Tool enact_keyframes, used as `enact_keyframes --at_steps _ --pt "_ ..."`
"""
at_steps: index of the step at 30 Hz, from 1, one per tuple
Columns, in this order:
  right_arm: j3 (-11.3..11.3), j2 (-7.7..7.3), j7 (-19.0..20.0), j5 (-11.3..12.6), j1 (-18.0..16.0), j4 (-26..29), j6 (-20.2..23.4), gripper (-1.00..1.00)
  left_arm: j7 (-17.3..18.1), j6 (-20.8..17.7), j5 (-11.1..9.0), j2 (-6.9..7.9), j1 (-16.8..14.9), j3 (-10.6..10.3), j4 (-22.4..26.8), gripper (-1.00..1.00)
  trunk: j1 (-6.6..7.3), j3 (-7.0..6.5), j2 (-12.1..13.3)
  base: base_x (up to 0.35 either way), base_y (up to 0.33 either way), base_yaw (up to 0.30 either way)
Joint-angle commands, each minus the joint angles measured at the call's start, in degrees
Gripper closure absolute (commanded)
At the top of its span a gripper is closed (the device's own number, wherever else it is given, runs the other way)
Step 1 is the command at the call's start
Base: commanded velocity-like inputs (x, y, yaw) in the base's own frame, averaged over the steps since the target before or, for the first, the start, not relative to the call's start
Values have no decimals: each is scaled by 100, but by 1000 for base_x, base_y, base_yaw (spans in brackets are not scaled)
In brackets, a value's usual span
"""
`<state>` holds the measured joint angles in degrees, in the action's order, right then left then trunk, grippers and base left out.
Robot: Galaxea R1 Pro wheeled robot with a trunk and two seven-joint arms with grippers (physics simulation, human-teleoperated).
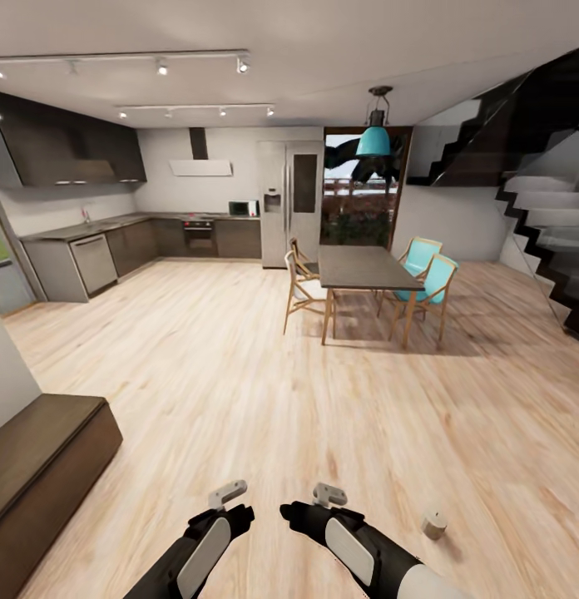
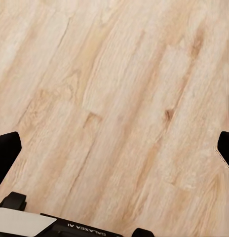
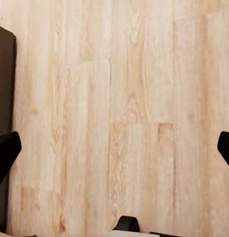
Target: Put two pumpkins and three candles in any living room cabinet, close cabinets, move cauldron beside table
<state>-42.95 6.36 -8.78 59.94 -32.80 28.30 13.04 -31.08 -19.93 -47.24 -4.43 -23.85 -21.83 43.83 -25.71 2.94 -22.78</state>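
Item: candle (image 1: 434, 524). One squat greyish-tan cylinder, upright on the pale wood floor (image 1: 240, 374), just beside the right arm at the lower right of the head view. Small and soft-edged; wick and surface detail cannot be made out.

Item: cabinet (image 1: 40, 474). Low dark brown wood-grain unit at the left, cut off by the picture edge; its front is seen at a steep angle, so drawer lines are hard to read. A dark strip along one edge of the right wrist view may be the same unit; cannot tell.

Item: left gripper (image 2: 114, 148). Fingers wide apart, holding nothing, over bare floorboards; only the black tips show at the picture sides.

Item: right gripper (image 3: 114, 148). Fingers likewise spread, holding nothing, over floorboards.

Background: dining table (image 1: 364, 268) with turquoise chairs (image 1: 431, 279), kitchen units (image 1: 115, 245), staircase (image 1: 539, 216) partly cropped at the right.
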Motion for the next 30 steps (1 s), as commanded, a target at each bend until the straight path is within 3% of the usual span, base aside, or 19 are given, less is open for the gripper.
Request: enact_keyframes --at_steps 1,9,15,30 --pt "-38 -3 -45 44 -10 9 6 -100 -48 -11 -40 4 -5 -15 12 -100 -7 11 -14 303 -131 -288" --pt "-38 -3 -45 45 -8 9 6 -100 -43 -11 -40 4 -4 -15 12 -100 -7 -3 -14 303 -128 -234" --pt "-38 -3 -43 46 -8 6 -3 -100 -54 -11 -40 4 -1 -120 12 -100 -7 -4 -14 303 -128 -22" --pt "-38 -3 -60 61 -9 9 17 -100 -56 -11 -40 4 -2 -143 12 -100 -7 -4 -14 303 -128 -1"
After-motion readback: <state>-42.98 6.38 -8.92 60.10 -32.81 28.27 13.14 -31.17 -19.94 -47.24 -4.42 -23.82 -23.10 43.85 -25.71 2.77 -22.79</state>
